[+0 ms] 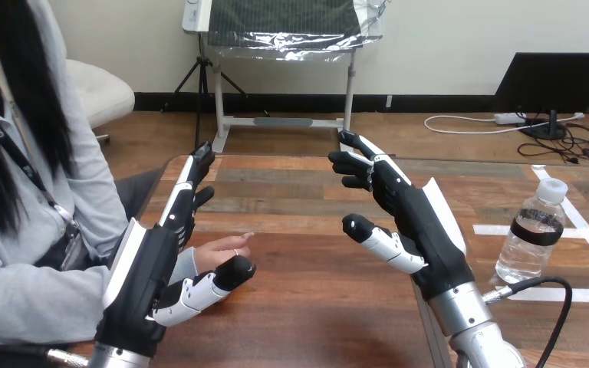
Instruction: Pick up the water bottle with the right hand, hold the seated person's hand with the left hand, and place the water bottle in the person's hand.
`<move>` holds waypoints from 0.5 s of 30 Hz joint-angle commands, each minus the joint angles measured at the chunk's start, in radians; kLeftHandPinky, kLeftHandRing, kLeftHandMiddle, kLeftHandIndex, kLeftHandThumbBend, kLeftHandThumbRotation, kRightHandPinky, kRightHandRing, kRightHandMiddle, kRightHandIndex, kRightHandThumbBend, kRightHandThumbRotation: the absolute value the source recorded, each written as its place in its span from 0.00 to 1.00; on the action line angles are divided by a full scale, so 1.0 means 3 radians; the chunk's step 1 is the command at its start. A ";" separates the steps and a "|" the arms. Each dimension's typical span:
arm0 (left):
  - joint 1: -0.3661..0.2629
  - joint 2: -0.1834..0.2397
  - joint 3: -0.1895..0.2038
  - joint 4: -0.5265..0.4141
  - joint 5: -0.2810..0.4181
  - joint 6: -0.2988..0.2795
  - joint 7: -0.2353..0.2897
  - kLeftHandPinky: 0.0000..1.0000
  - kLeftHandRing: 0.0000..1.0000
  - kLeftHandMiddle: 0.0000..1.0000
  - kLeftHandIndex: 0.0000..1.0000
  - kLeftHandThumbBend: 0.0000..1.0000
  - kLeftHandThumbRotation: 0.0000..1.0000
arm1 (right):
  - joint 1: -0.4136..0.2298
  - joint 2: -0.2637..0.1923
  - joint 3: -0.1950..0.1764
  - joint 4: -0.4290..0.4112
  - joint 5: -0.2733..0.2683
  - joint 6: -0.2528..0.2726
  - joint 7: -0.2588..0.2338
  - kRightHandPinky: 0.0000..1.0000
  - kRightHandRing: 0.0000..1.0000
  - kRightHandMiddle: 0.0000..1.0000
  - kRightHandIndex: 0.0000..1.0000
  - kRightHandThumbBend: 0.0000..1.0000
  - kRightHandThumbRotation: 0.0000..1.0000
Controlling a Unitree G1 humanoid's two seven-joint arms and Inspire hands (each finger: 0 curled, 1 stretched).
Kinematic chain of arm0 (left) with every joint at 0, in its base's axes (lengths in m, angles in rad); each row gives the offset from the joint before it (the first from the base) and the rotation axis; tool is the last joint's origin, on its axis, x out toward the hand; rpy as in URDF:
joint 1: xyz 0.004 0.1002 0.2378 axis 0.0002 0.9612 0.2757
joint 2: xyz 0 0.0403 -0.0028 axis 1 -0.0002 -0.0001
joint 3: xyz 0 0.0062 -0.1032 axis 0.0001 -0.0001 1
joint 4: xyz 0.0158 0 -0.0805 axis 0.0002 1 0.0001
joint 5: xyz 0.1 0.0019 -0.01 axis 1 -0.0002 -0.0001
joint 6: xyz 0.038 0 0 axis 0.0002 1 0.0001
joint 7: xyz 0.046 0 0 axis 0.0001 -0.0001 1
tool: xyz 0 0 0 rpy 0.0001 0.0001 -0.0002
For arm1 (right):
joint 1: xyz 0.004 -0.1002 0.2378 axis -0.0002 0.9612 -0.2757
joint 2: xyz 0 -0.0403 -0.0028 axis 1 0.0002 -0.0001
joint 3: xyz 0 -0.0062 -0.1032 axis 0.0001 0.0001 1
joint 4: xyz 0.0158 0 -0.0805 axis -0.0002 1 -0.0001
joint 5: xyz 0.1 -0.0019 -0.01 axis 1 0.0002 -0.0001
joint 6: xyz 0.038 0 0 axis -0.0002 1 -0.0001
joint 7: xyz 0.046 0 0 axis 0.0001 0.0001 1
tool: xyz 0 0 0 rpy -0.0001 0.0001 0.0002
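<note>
One water bottle stands upright near the counter's right edge, apart from the right robot hand, raised mid-counter with fingers straight and holding nothing. The left robot hand, likewise spread and empty, is just beside the person's hand at the left edge. Bare wood lies between the two robot hands.
</note>
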 commanded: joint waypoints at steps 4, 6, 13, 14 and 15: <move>-0.0125 -0.0077 0.0018 -0.0116 -0.0001 -0.0092 0.0054 0.93 1.00 1.00 1.00 1.00 0.75 | -0.0177 -0.0010 -0.0002 -0.0074 0.0098 -0.0127 0.0022 0.80 0.83 0.84 0.91 1.00 0.79; -0.0119 -0.0086 0.0012 -0.0125 -0.0017 -0.0077 0.0051 0.93 1.00 1.00 1.00 1.00 0.75 | -0.0176 -0.0011 -0.0001 -0.0074 0.0102 -0.0125 0.0022 0.80 0.83 0.84 0.91 1.00 0.79; -0.0121 -0.0123 0.0005 -0.0130 -0.0026 -0.0080 0.0046 0.93 1.00 1.00 1.00 1.00 0.74 | -0.0179 -0.0028 0.0007 -0.0075 0.0167 -0.0128 0.0103 0.79 0.83 0.84 0.91 1.00 0.79; -0.0121 -0.0128 0.0006 -0.0135 -0.0024 -0.0074 0.0046 0.94 1.00 1.00 1.00 1.00 0.74 | -0.0181 -0.0030 0.0007 -0.0073 0.0172 -0.0132 0.0111 0.79 0.83 0.84 0.91 1.00 0.79; -0.0120 -0.0132 0.0008 -0.0138 -0.0022 -0.0070 0.0045 0.94 1.00 1.00 1.00 1.00 0.74 | -0.0182 -0.0031 0.0007 -0.0071 0.0176 -0.0134 0.0118 0.79 0.83 0.84 0.91 1.00 0.79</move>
